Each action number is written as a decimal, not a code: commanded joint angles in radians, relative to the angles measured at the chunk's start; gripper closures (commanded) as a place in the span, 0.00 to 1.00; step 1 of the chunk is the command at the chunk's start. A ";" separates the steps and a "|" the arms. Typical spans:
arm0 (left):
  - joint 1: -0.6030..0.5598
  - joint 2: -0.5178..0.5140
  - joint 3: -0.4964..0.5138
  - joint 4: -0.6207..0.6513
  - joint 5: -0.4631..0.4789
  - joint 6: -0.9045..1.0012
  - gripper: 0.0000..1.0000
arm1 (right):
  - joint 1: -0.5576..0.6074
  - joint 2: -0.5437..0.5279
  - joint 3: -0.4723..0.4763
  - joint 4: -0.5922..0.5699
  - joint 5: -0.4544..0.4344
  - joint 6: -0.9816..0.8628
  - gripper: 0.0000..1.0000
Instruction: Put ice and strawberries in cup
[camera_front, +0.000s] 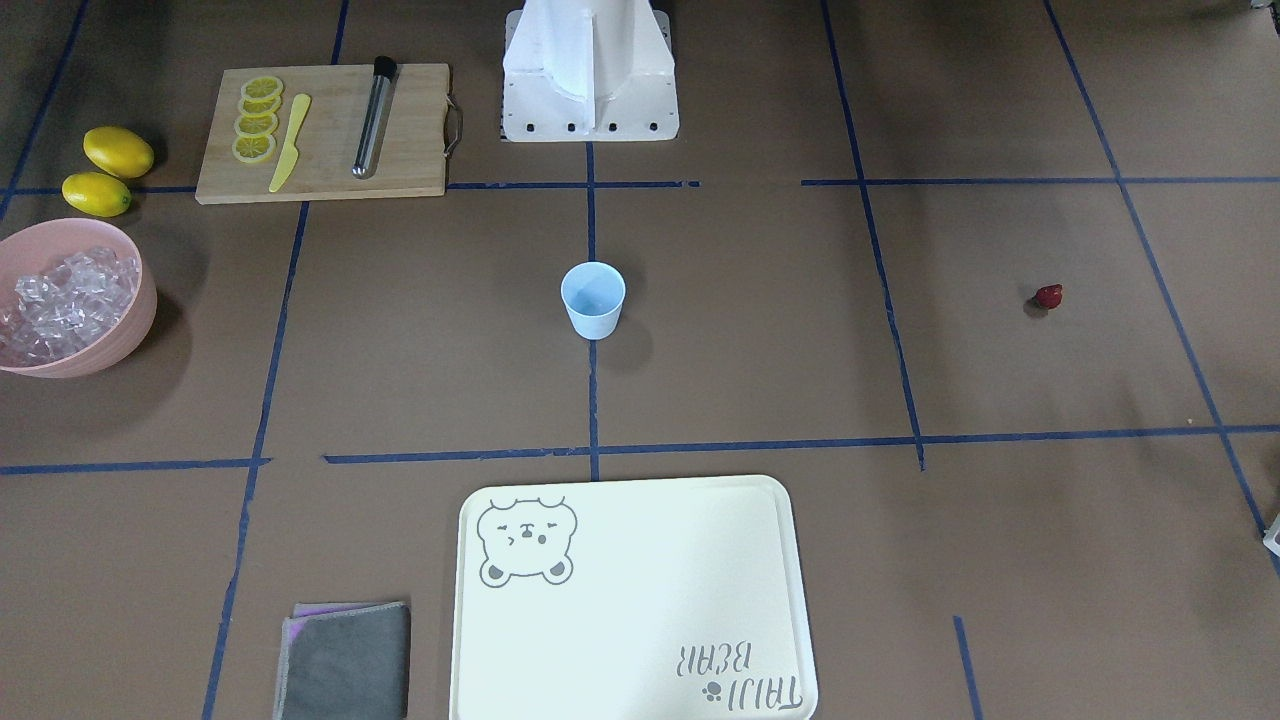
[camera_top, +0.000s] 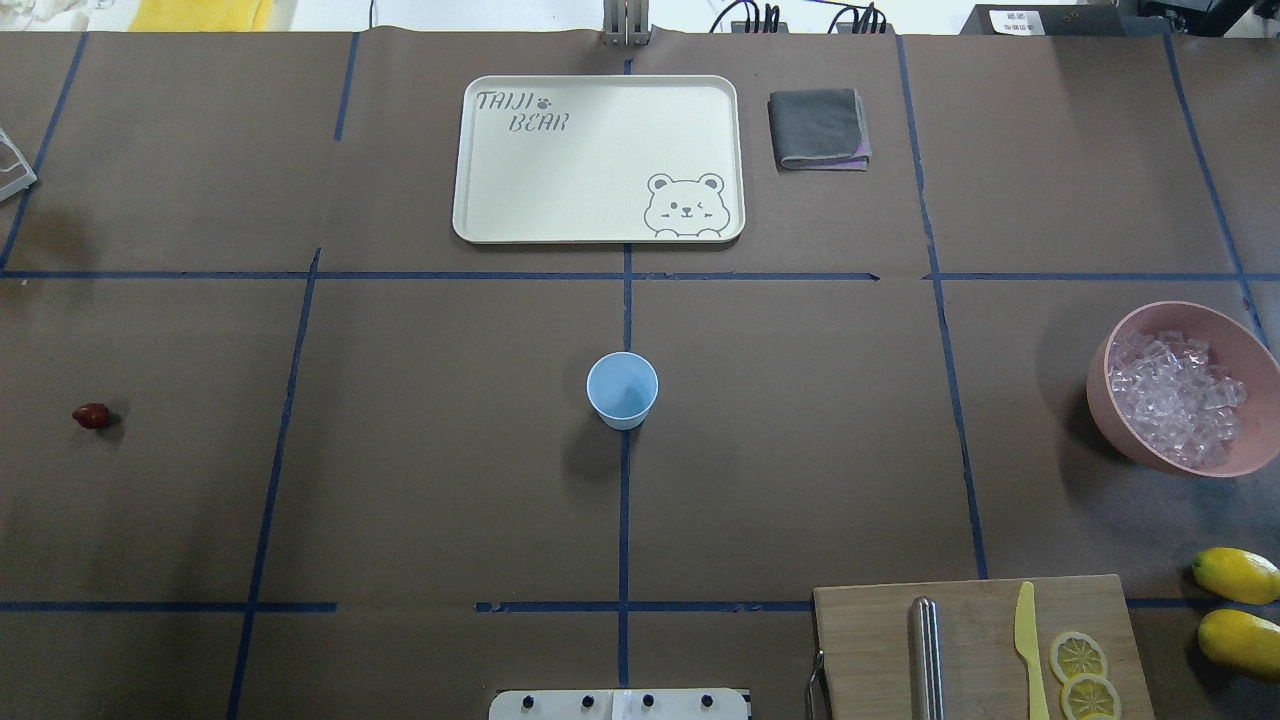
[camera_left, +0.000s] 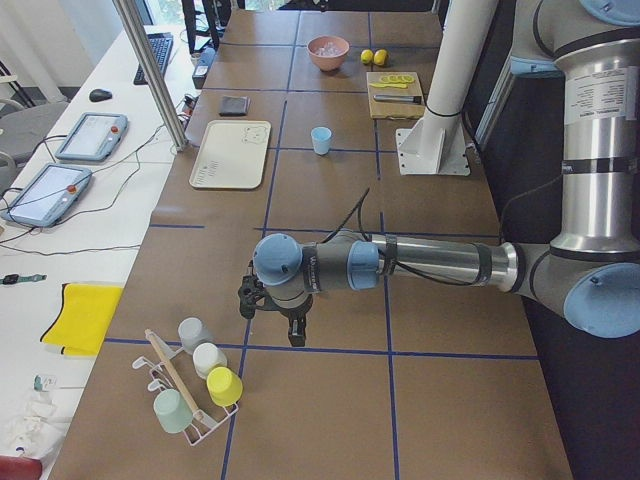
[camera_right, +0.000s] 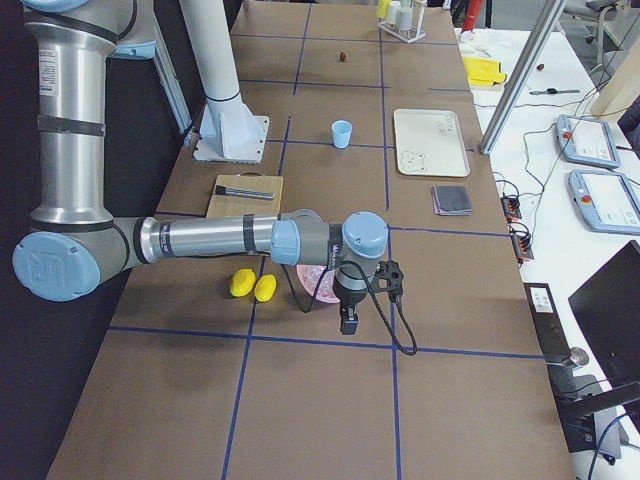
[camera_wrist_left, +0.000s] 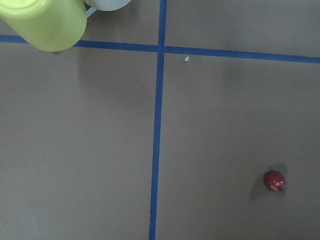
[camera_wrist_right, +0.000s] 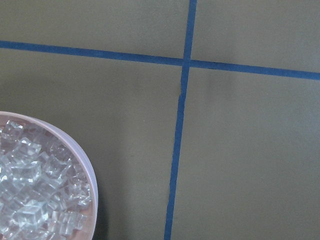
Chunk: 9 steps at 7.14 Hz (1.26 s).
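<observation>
Ice cubes (camera_front: 65, 300), small, clear and many alike, are heaped in a pink bowl (camera_front: 135, 335) on the tabletop (camera_front: 760, 380). They are probably hard, light and slick, so a cube may squirt out of a pinch. It is best to take one from the top of the heap, across two flat faces.

The heap lies below the right tool (camera_right: 347, 322) and off to one side. In the right wrist view only part of the bowl shows, in the lower left corner.

One dark red strawberry (camera_front: 1048, 295) lies alone on the tabletop. It looks soft, light and easily bruised, and calls for a gentle squeeze across its widest part. It sits beneath the left tool (camera_left: 296, 338) but not centred, low and to the right in the left wrist view.

A pale blue cup (camera_front: 593, 300) stands upright and appears empty, well apart from both tools, roughly midway between them.

Both tools show only in the side views, so I cannot tell whether either is released or clenched.
</observation>
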 joint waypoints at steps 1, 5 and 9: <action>0.000 0.003 -0.018 -0.010 0.016 0.003 0.00 | 0.000 -0.005 0.002 0.004 0.000 0.003 0.00; 0.015 0.029 -0.034 -0.021 0.038 0.001 0.00 | -0.001 -0.003 0.028 0.004 0.008 0.003 0.00; 0.021 0.034 -0.035 -0.090 0.038 -0.003 0.00 | -0.148 -0.057 0.222 0.007 0.051 0.223 0.00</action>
